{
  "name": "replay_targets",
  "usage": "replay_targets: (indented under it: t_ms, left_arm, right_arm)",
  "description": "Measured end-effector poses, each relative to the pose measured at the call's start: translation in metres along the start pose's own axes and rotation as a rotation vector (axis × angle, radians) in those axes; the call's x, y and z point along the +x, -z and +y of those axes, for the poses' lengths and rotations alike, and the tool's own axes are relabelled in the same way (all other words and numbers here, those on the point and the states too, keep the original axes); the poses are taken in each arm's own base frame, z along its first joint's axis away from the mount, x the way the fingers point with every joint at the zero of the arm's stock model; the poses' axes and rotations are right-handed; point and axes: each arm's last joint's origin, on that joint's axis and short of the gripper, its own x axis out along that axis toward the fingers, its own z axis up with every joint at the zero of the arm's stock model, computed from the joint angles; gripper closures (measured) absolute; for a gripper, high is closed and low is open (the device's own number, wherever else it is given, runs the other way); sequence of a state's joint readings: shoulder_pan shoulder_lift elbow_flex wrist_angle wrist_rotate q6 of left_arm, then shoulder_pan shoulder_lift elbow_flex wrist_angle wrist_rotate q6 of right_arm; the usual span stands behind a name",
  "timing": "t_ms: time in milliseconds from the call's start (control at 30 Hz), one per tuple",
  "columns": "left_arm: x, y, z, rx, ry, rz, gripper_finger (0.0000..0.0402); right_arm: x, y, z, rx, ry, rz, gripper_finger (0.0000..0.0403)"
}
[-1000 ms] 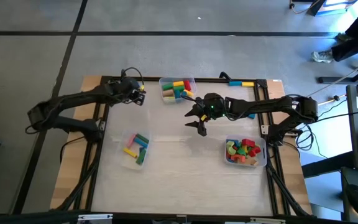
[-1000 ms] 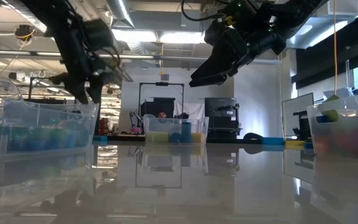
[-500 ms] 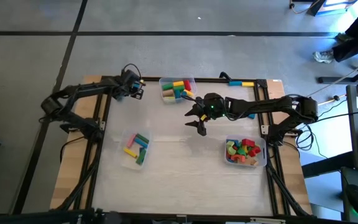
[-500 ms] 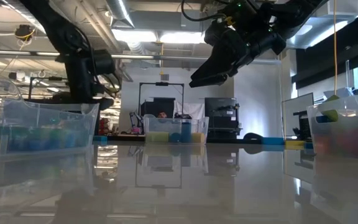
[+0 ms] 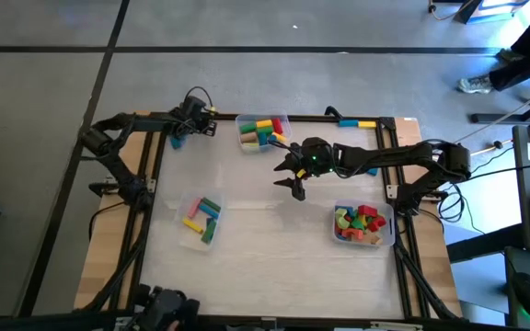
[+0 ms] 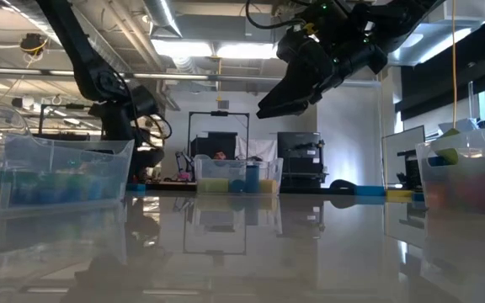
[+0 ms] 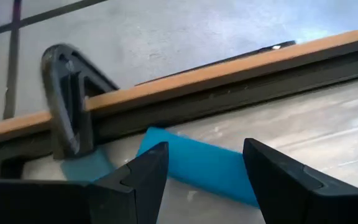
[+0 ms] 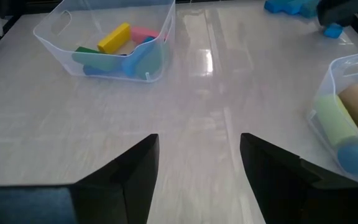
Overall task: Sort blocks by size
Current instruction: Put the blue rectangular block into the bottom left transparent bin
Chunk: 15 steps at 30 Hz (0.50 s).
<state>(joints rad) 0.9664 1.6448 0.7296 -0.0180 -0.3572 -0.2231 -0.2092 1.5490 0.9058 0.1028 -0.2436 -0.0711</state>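
open left gripper (image 7: 201, 165) over a blue bar block (image 7: 197, 165) beside the table's wooden edge (image 7: 229, 70)

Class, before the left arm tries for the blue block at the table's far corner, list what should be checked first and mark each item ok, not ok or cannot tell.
1. Left gripper open: ok, fingers stand apart with nothing between them.
2. Blue block lined up between its fingers: ok in the left wrist view.
3. Block clear of the table frame: cannot tell, it lies close beside the rail.
4. Right gripper out of the way: ok, open above mid-table.
5. Far bin clear of the left arm: ok, apart from it.
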Motion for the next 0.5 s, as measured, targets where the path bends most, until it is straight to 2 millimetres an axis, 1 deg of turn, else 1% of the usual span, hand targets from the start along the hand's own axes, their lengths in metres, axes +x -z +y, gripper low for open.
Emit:
replay_targets:
  t_ms: [133,233,300,500]
  left_arm:
    - [0.009,0.000,-0.001,0.027,0.050,0.005,0.0196]
    - [0.008,0.001,-0.003,0.078,0.067,0.011,0.0196]
    - [0.003,0.002,-0.006,0.121,0.094,0.025,0.0196]
    - [-0.024,0.011,-0.018,0.194,0.176,0.099,0.0196]
  right_arm:
    - [0.000,0.000,0.000,0.000,0.001,0.000,0.0178]
    - [0.000,0.000,0.000,0.000,0.014,0.001,0.0178]
    - [0.000,0.000,0.000,0.013,0.016,0.002,0.0178]
    - [0.000,0.000,0.000,0.023,0.016,0.004,0.0178]
